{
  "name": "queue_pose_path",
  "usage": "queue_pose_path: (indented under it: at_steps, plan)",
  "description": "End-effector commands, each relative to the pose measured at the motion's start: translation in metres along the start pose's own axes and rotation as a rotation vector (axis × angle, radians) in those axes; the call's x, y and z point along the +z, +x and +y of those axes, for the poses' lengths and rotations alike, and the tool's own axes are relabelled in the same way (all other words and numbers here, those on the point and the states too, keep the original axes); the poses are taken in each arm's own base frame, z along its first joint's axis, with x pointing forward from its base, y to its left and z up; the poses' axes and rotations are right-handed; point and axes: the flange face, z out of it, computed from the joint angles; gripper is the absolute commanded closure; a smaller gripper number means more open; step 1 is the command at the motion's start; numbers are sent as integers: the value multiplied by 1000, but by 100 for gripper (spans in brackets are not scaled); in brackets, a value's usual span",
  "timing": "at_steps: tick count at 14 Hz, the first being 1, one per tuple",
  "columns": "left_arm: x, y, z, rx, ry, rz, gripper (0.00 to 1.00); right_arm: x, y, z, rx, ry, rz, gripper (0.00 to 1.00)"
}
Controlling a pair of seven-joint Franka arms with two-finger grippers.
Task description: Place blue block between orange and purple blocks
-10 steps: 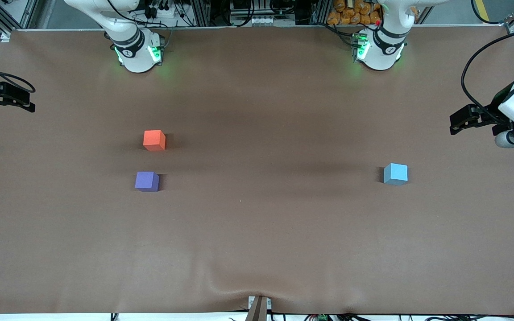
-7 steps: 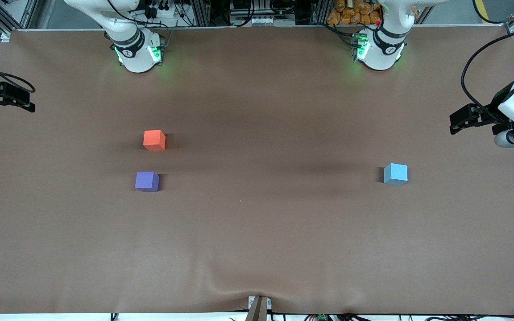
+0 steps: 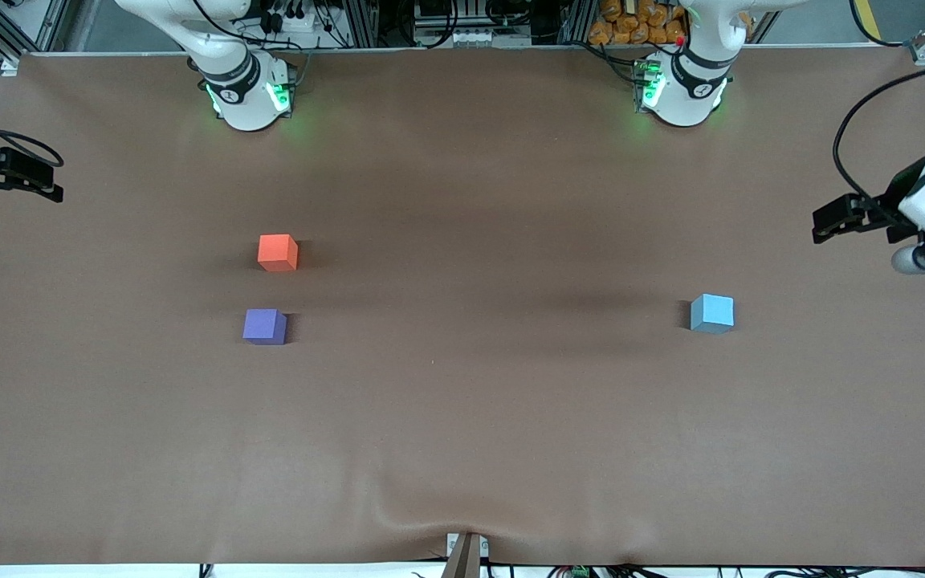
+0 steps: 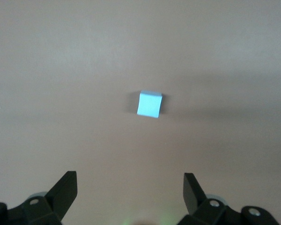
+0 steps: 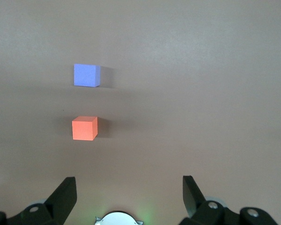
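The blue block (image 3: pixel 711 313) sits on the brown table toward the left arm's end; it also shows in the left wrist view (image 4: pixel 149 104). The orange block (image 3: pixel 278 252) and the purple block (image 3: pixel 264 327) sit toward the right arm's end, apart from each other, the purple one nearer the front camera; both show in the right wrist view, orange (image 5: pixel 84 128) and purple (image 5: pixel 86 75). My left gripper (image 3: pixel 822 224) (image 4: pixel 130 185) is open and empty, up above the table's edge at its own end. My right gripper (image 3: pixel 49 181) (image 5: pixel 129 187) is open and empty at the other end.
The brown table cover (image 3: pixel 462 417) has a wrinkle at its front edge near a small bracket (image 3: pixel 465 554). The two arm bases (image 3: pixel 246 96) (image 3: pixel 683 92) stand along the back edge, with cables and gear past it.
My left arm's hand has shifted slightly toward its own end of the table. The blocks and the right arm have not moved.
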Motion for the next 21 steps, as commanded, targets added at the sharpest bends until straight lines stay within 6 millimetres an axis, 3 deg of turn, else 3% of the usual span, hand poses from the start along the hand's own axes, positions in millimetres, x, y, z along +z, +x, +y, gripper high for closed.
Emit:
queue_pose_path:
  at_steps: [1, 6, 9, 14, 18, 21]
  plan:
    - [63, 1, -6, 4, -14, -118, 0, -3, -9, -1, 15, 17, 17, 0]
    - [159, 1, -1, 9, -16, -103, 0, -3, -9, -1, 15, 17, 17, 0]
    - [201, 3, -2, 5, -21, -59, 0, -2, -9, -1, 15, 18, 15, 0]
    - [279, 24, 0, -2, -40, -71, 0, -2, -9, -2, 15, 18, 14, 0]
    - [312, 18, 4, -16, -72, -41, 0, -2, -9, -2, 15, 18, 14, 0]
    - [324, 35, 4, -6, -68, -11, 0, -2, -10, -2, 15, 18, 12, 0]
